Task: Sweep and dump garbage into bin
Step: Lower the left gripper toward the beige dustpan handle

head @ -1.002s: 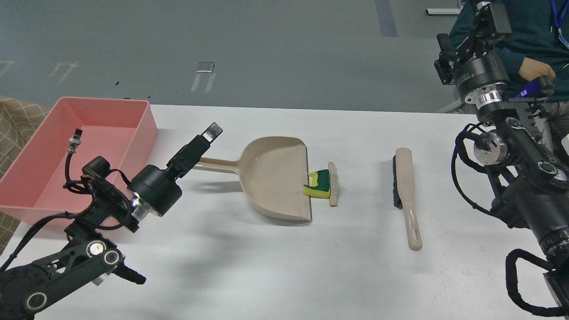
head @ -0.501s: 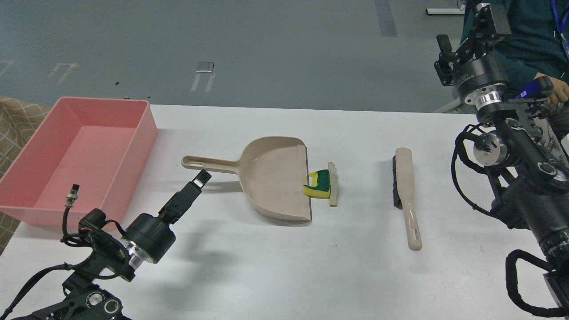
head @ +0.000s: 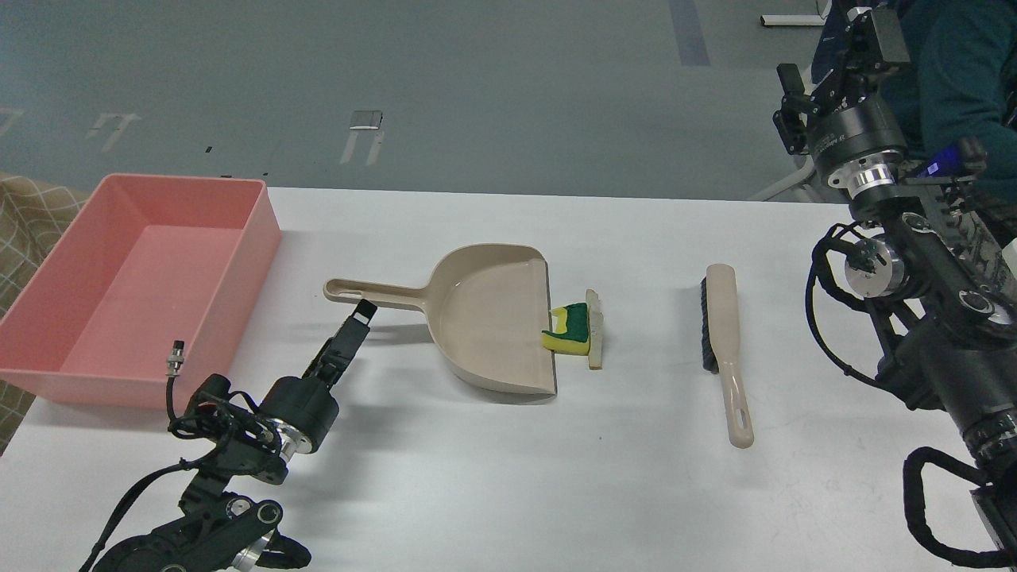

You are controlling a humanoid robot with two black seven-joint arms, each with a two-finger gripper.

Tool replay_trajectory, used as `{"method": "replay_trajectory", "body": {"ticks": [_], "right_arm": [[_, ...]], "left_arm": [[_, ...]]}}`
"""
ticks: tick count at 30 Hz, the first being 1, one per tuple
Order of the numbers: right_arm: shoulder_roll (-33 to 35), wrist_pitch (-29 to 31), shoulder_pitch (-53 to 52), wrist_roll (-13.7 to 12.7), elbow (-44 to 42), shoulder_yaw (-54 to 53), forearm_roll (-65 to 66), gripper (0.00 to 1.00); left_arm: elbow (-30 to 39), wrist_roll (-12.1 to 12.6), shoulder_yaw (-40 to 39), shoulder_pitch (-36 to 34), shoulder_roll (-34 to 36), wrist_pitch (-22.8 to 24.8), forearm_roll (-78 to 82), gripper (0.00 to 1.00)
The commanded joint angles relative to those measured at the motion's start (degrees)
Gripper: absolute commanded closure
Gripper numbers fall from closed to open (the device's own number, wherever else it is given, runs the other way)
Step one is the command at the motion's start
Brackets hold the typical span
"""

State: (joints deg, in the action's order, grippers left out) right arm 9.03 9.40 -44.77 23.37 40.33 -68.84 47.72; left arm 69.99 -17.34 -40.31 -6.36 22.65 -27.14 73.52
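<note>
The garbage, a yellow sponge piece (head: 567, 337) with a green layer and a thin beige strip (head: 595, 332), lies on the white table at the open lip of the beige dustpan (head: 485, 318). The pink bin (head: 256, 253) stands at the far left and holds nothing. My left gripper (head: 364, 311) is low over the table, its tip just short of the dustpan's handle (head: 373, 295); it is seen edge-on, so its fingers cannot be told apart. My right gripper (head: 834, 63) is raised at the top right, open and empty, far from the beige black-bristled brush (head: 727, 349).
A person in dark teal clothes (head: 953, 71) stands behind the right arm at the table's far right corner. The table's far edge (head: 508, 193) runs behind the dustpan. A beige patterned cloth (head: 28, 218) shows left of the bin.
My left arm has dropped and drawn back toward me; its gripper came down from beside the bin to table height just short of the dustpan handle. The right arm has barely moved.
</note>
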Motion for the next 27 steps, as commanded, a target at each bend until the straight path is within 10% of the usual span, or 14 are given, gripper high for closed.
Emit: {"method": "replay_trajectory", "body": {"ticks": [1,20,27], "right_arm": [[0.0,0.0,-0.1,0.0,-0.1,-0.1,0.0,0.0],[0.2,0.0,-0.2,0.0,-0.1,-0.2,0.0,0.0],[0.3,-0.1,-0.2,0.0,0.0,-0.2,0.0,0.0]], "left_arm": [[-0.9,0.1,0.1,-1.9,-1.1,-0.4,-0.1,0.02],[-6.7,0.1,0.7,-7.3,-4.3,-0.4,-1.9,0.04],[-7.6,0.6,0.8,-8.0,-5.1,-0.1,-2.0,0.21]]}}
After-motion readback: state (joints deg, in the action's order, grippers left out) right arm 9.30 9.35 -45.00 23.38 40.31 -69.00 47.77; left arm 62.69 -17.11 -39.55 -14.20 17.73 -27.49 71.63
